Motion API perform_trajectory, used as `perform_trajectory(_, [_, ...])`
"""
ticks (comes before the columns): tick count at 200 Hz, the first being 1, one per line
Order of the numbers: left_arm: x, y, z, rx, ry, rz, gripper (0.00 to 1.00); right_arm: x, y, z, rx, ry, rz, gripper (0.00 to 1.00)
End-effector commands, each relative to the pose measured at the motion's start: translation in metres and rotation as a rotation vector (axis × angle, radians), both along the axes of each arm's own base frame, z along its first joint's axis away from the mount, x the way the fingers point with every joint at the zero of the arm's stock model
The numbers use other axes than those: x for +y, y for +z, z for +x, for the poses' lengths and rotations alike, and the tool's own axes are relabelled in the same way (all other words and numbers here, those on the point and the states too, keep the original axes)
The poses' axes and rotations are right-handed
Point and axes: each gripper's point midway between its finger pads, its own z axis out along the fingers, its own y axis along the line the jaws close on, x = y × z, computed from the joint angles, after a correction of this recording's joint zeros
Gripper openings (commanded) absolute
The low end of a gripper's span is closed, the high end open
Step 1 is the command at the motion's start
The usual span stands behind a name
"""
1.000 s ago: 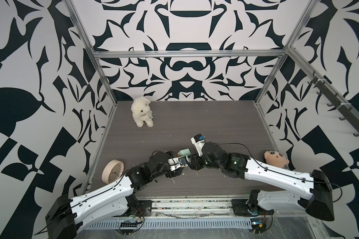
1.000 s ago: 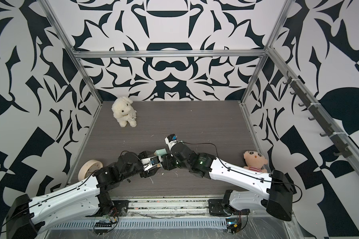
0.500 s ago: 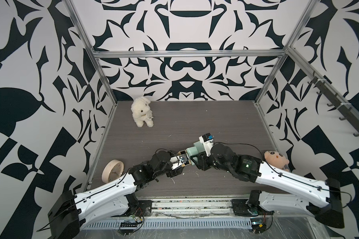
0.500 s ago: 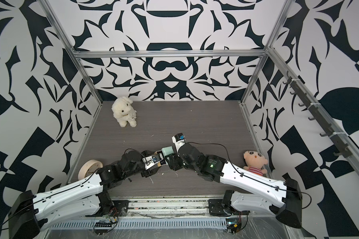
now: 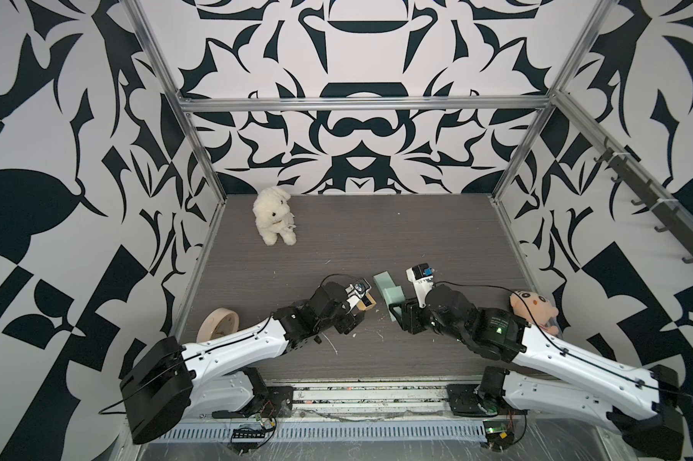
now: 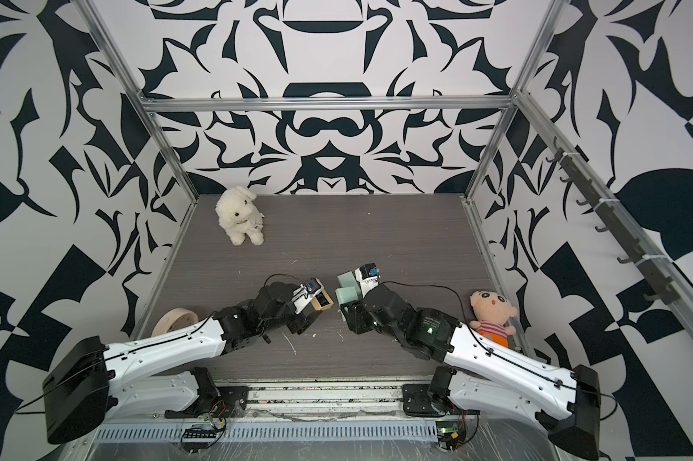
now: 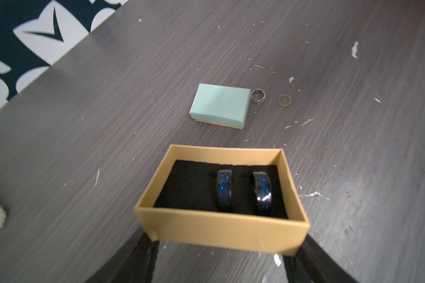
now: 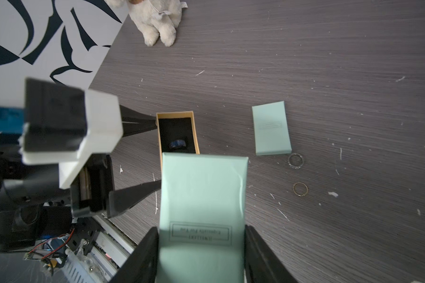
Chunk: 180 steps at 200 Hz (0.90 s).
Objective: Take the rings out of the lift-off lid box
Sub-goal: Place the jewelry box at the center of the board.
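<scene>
Drawn apart since a second ago, from near-contact: both arms, with lid and base now separated. Two black rings point(image 7: 224, 190), blue-flecked, standing on edge in the slots of a black foam insert point(image 7: 189, 186) inside the tan box base point(image 7: 221, 230); not yet taken out. Box base point(image 5: 367, 305) just below frame centre in a top view, pinched from both sides by the left claw point(image 7: 222, 245) and seemingly held clear of the surface point(image 7: 108, 98), probably being lowered to be set down on the table and let go. Mint lid point(image 8: 201, 191) clamped between the fingers of the right claw point(image 8: 201, 245), carried aside to open access; likely to need setting down before any picking. Beyond, resting on the surface: a closed mint box point(image 7: 218, 103), a grey ring point(image 7: 258, 96) just beside its corner, a gold ring point(image 7: 284, 100) near that.
</scene>
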Motion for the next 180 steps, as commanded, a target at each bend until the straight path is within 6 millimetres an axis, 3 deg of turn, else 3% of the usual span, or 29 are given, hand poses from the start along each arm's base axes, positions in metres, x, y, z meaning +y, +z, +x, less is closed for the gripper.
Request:
perform_trajectory(1, [-0.004, -0.005, 0.012, 0.028, 0.129, -0.086, 0.69, -0.009, 0.002, 0.003, -0.020, -0.044, 0.002, 0.57])
perform_trajectory(41, [-0.005, -0.053, 0.010, 0.103, 0.201, -0.032, 0.70, -0.015, -0.011, 0.001, -0.002, -0.057, -0.014, 0.57])
perform_trajectory(92, [-0.004, -0.092, 0.007, 0.149, 0.282, 0.011, 0.71, -0.019, -0.022, 0.000, 0.013, -0.072, -0.033, 0.57])
perform_trajectory(118, [-0.005, -0.098, 0.005, 0.154, 0.303, 0.020, 0.74, -0.023, -0.029, 0.000, 0.028, -0.085, -0.057, 0.57])
perform_trajectory(150, [-0.007, -0.097, 0.001, 0.178, 0.318, -0.004, 0.93, -0.030, -0.048, -0.001, 0.069, -0.119, -0.107, 0.57])
perform_trajectory(180, [-0.007, -0.093, -0.002, 0.195, 0.336, -0.023, 0.98, -0.032, -0.070, -0.004, 0.121, -0.138, -0.146, 0.57])
